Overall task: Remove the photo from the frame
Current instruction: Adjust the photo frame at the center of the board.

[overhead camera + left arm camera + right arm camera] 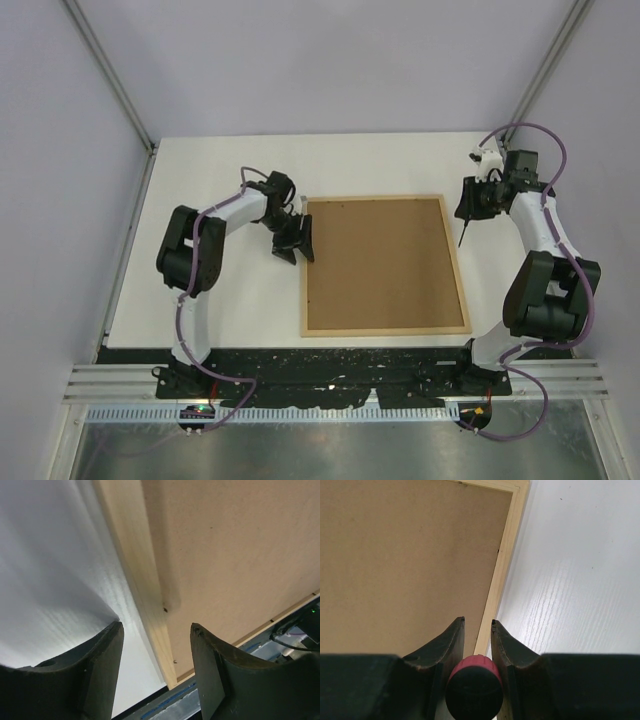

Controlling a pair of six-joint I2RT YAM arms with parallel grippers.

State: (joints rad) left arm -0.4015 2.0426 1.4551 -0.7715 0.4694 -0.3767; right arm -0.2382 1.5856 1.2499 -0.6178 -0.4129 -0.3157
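1: left fingers (97,677) apart over frame (142,592) | 2: right fingers (446,645) clamp screwdriver (473,682)

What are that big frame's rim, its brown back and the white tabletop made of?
The frame rim looks like pale, unfinished wood: thin, matte, light-coloured strips. Its back panel seems to be brown fibreboard, flat, dull and without grain. The table is glossy white with fine grain-like lines, probably laminate, though I can't be sure.
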